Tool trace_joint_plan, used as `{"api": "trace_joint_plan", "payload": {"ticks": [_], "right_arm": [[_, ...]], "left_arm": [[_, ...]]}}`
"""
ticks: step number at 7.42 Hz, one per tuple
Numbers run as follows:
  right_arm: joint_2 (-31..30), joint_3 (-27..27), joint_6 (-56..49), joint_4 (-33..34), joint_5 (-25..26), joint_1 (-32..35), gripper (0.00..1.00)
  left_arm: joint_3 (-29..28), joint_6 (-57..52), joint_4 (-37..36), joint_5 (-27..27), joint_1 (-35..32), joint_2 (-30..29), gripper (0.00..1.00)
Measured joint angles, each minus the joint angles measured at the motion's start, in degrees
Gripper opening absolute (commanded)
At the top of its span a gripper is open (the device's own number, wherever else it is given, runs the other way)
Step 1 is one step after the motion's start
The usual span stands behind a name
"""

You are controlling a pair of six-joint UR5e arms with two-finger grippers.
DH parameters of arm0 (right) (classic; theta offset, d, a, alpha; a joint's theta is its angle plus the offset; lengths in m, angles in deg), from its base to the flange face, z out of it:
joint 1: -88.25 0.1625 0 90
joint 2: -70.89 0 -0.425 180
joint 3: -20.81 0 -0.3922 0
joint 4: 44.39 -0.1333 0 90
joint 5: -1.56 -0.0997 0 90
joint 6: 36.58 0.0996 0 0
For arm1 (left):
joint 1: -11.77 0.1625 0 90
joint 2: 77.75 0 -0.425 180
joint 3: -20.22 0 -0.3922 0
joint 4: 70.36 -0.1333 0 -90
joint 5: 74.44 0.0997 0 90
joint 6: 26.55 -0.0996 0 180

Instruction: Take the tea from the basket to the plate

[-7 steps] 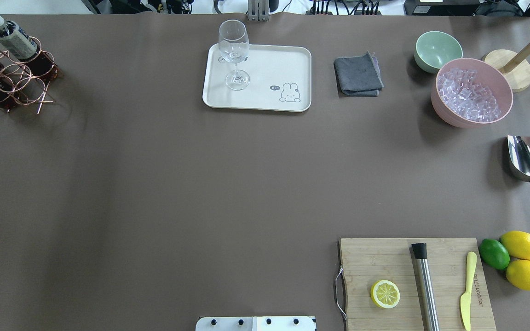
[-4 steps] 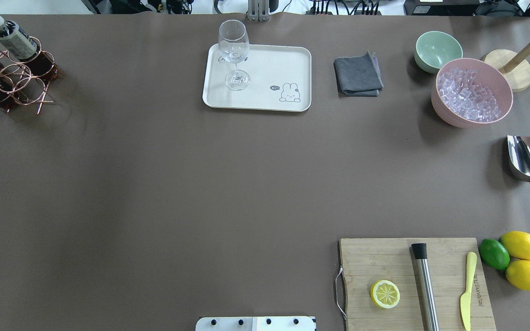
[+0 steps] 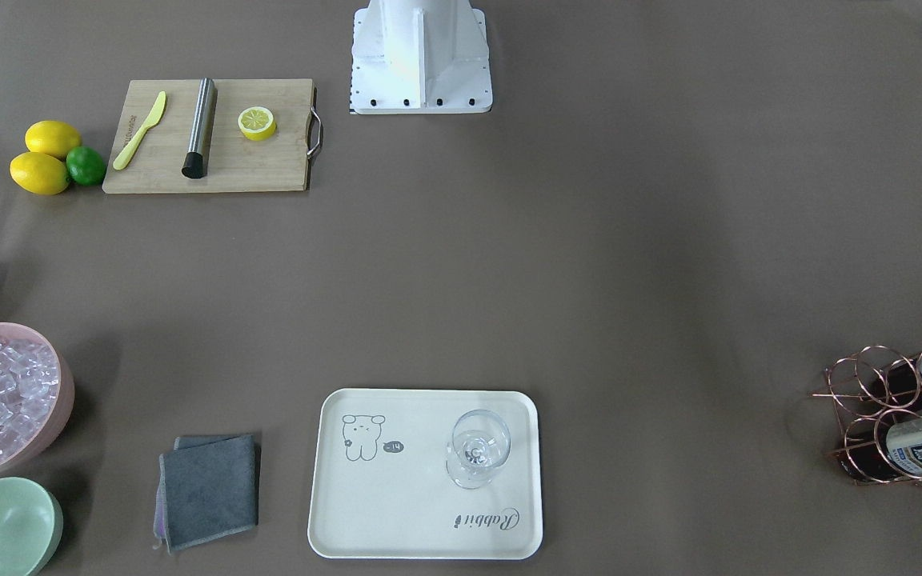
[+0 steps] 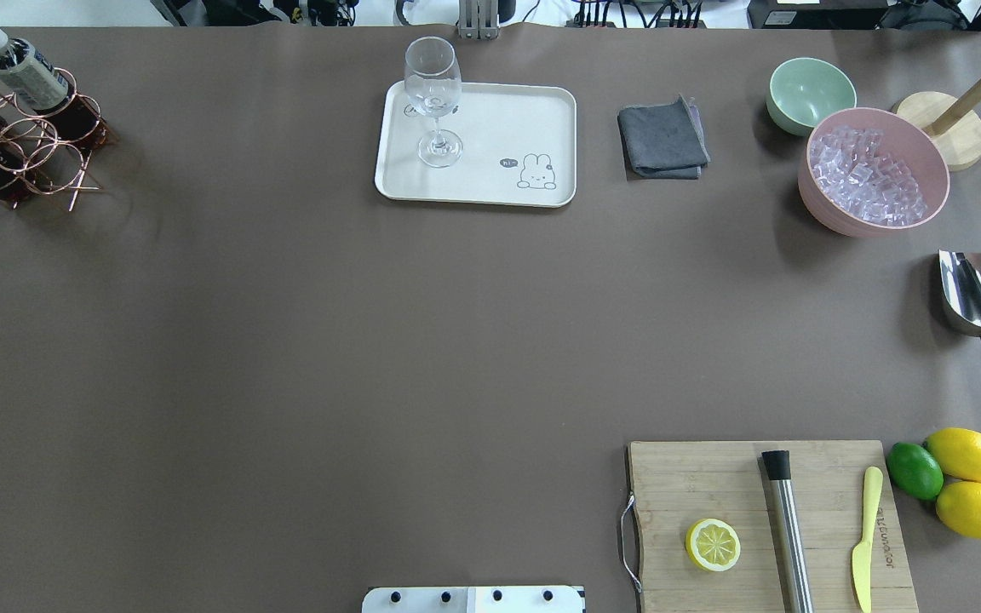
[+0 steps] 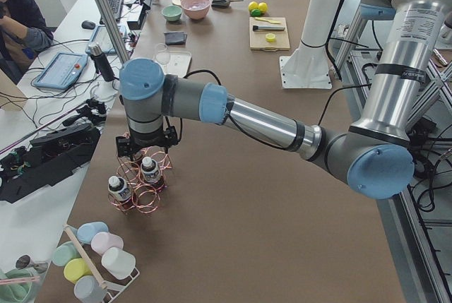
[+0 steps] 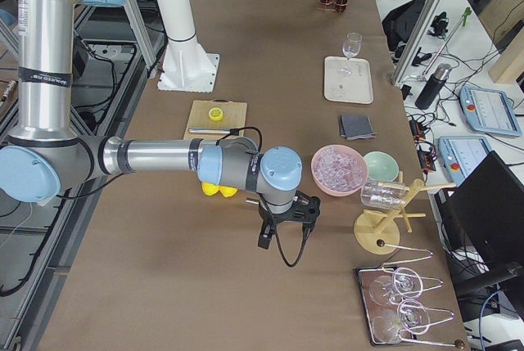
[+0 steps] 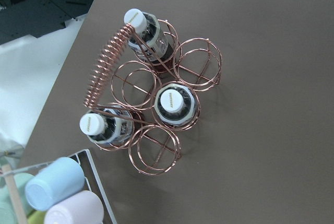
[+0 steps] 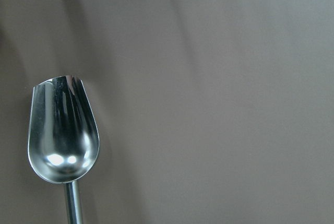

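Plainly, our brown tabletop (image 4: 286, 340) stands among lab desks (image 5: 63, 70). The tea (image 7: 173, 104) sits in the basket (image 7: 107, 70) beneath our left hand (image 5: 145, 146), the right hand (image 6: 285, 224) above the scoop (image 8: 62, 130); both are open. Nothing on the table has shifted since.

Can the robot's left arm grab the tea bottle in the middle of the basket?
Probably yes. The left gripper hangs well above the basket, and the middle tea bottle stands cap up, beside the coiled handle rather than under it. Nothing seems to cover it.
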Motion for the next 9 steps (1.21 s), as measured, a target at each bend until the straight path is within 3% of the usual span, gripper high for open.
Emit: {"api": "trace_joint_plan", "payload": {"ticks": [5, 7, 9], "right_arm": [[0.0, 0.1, 0.0, 0.0, 0.0, 0.0, 1.0], [0.0, 0.1, 0.0, 0.0, 0.0, 0.0, 1.0], [0.0, 0.1, 0.0, 0.0, 0.0, 0.0, 1.0]], "left_arm": [[-16.6, -8.6, 0.0, -0.3, 6.1, -15.8, 0.93], [-23.6, -9.5, 2.7, -0.2, 8.4, -19.4, 0.93], [-26.0, -9.9, 5.2, -0.1, 9.1, -19.8, 0.92]]}}
